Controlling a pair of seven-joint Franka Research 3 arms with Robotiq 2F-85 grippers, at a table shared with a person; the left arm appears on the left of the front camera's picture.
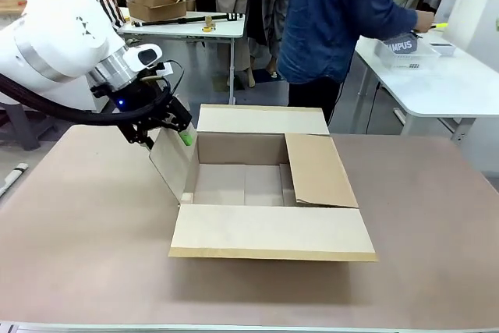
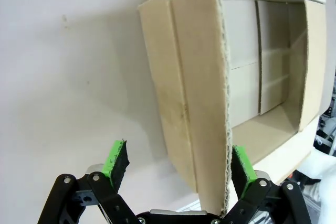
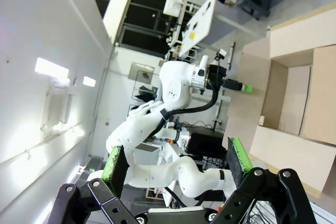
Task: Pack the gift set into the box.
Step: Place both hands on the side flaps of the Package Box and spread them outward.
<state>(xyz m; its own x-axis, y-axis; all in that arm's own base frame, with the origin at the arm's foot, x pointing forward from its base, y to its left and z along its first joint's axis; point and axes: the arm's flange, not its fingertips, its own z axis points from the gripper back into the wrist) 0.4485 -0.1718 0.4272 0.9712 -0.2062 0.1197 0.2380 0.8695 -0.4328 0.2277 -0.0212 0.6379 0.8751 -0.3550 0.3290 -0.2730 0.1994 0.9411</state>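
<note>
- The box (image 1: 269,185) sits open on the worktop (image 1: 86,232), three flaps spread and the right one folded in over the opening; nothing shows inside it.
- The left pincer (image 1: 178,132) is at the box's left flap (image 1: 173,163), which stands up at a slant.
- In the left wrist view this left pincer (image 2: 178,169) is spread wide, with the flap's (image 2: 202,103) edge running up between the two green pads, close against the right-hand pad (image 2: 244,163) and well clear of the other; the pads do not clamp it.
- From that pincer, the box's hollow (image 2: 262,72) lies ahead and to the right-hand side of the flap.
- The right pincer (image 3: 178,166) is held high and spread apart, with nothing between its pads; the box (image 3: 294,103) lies well off, toward the left arm.
- The gift set (image 1: 407,51) rests on a white table (image 1: 460,87) beyond the box, far from the left pincer, at a person's hand (image 1: 423,21).
</note>
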